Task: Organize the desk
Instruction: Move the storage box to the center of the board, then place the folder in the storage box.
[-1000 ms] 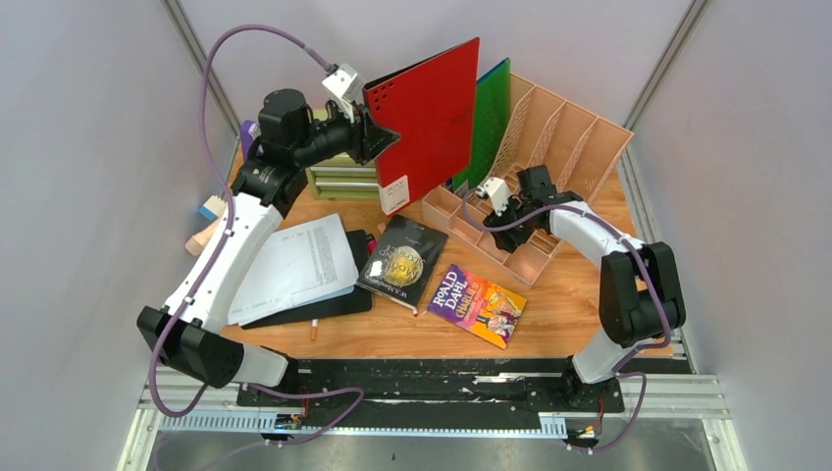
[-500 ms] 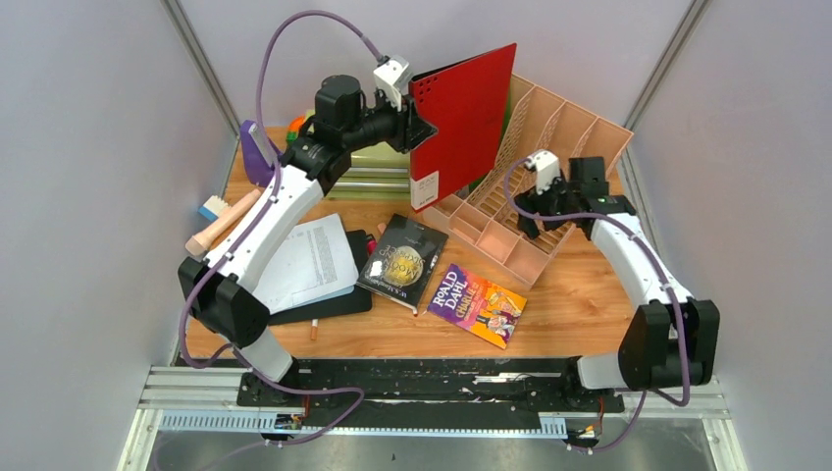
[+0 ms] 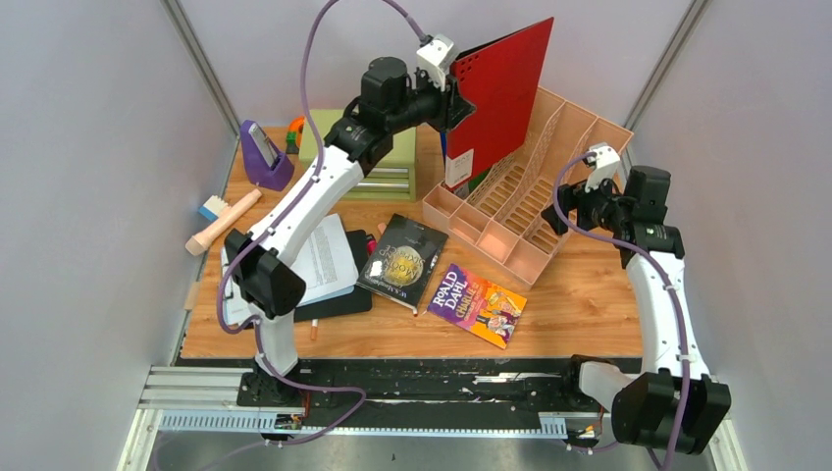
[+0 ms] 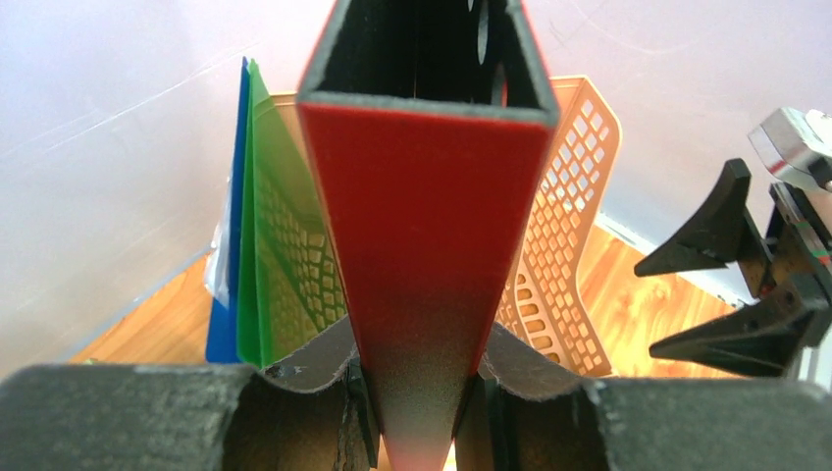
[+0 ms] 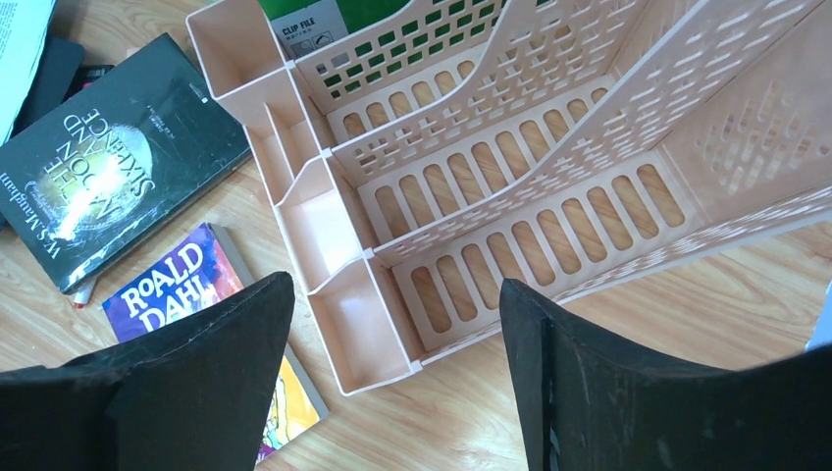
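At the back of the desk [image 3: 589,304], my left gripper [image 3: 453,96] is clamped on the edge of the red folder [image 3: 505,83], which stands upright over the left end of the pink file rack [image 3: 564,137]. It hides most of the green folder [image 4: 280,226] and the blue folder [image 4: 226,304], and I cannot tell whether its bottom sits in a slot. My right gripper [image 5: 392,294] hangs wide open and empty above the rack's right side.
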Tool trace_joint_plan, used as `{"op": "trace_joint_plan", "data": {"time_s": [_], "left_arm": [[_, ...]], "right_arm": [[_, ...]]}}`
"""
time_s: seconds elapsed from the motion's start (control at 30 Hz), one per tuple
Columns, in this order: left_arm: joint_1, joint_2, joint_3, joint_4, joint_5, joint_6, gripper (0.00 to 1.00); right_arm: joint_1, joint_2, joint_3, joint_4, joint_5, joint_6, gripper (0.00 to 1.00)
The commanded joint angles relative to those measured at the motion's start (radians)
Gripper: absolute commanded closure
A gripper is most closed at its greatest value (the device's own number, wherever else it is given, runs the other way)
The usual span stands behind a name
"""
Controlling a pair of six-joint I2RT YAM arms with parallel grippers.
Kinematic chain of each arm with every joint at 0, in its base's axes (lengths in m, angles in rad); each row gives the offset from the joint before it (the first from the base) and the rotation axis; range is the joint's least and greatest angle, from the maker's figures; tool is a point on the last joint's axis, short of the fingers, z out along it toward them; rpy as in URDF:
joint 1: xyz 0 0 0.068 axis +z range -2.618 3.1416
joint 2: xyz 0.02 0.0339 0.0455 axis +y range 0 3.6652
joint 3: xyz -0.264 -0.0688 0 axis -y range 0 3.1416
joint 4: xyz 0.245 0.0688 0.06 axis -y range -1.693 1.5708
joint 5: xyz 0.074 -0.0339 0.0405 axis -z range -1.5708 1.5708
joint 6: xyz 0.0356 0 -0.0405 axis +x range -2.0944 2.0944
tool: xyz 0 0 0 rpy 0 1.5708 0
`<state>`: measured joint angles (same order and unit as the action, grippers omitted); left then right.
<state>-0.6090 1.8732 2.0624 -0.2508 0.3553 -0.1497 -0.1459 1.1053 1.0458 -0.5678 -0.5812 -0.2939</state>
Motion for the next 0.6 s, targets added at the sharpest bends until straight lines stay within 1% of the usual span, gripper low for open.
{"op": "trace_joint_plan", "data": {"time_s": [0.0,0.17,0.27,0.47,0.57], "left_arm": [[-0.038,0.042,0.132,0.066,-0.086,0.015,1.00],[-0.061,0.106,0.188,0.078,-0.149,0.014,1.00],[-0.075,0.154,0.204,0.102,-0.158,0.001,1.00],[-0.097,0.229,0.181,0.200,-0.161,-0.040,1.00],[-0.111,0.269,0.163,0.235,-0.158,-0.032,1.00]], "right_arm": [[-0.020,-0.021,-0.029,0.052,-0.044,0.039,0.23],[-0.035,-0.041,-0.045,0.064,-0.047,0.039,0.23],[-0.039,-0.054,-0.053,0.069,-0.039,0.036,0.23],[-0.043,-0.078,-0.067,0.080,-0.022,0.030,0.23],[-0.043,-0.085,-0.075,0.086,-0.023,0.027,0.23]]}}
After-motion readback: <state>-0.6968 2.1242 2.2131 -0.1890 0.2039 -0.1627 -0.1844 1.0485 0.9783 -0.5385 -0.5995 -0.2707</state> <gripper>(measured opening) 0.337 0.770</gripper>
